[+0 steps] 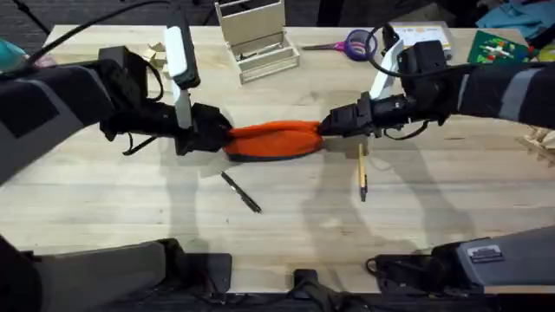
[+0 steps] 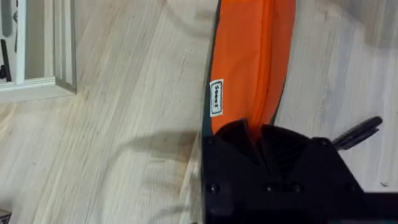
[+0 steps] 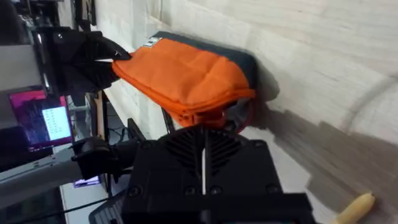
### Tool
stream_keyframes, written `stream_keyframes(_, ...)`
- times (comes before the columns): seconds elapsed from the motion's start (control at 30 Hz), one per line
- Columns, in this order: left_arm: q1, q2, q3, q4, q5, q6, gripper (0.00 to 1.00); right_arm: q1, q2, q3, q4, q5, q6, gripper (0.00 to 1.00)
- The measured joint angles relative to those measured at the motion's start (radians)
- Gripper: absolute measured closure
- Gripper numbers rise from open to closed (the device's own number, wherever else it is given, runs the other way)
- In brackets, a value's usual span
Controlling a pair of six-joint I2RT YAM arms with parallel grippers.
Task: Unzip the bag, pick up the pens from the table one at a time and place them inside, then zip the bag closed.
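The orange bag (image 1: 273,139) lies across the middle of the table (image 1: 104,217), its dark edge toward the front. My left gripper (image 1: 224,137) is shut on its left end, and the left wrist view shows the black fingers (image 2: 239,134) pinching the orange fabric (image 2: 252,62). At the bag's right end my right gripper (image 1: 325,128) is shut too, its grip (image 3: 214,121) right by the zipper seam of the bag (image 3: 180,78). A black pen (image 1: 241,191) lies in front of the bag. The tan pen (image 1: 362,172) rests below the right gripper.
A white wooden organizer (image 1: 256,39) stands at the back centre. Purple-handled scissors (image 1: 355,43), a white sheet (image 1: 421,35) and a green item (image 1: 499,45) lie at the back right. Bare table stretches along the front.
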Motion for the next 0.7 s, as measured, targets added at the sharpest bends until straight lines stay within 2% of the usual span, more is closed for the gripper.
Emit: stream_keyframes(0.7,0.0,0.0,0.0,0.0,0.0,0.0,0.958,0.0,-0.268,0.017,-0.023,0.034,0.027,0.969)
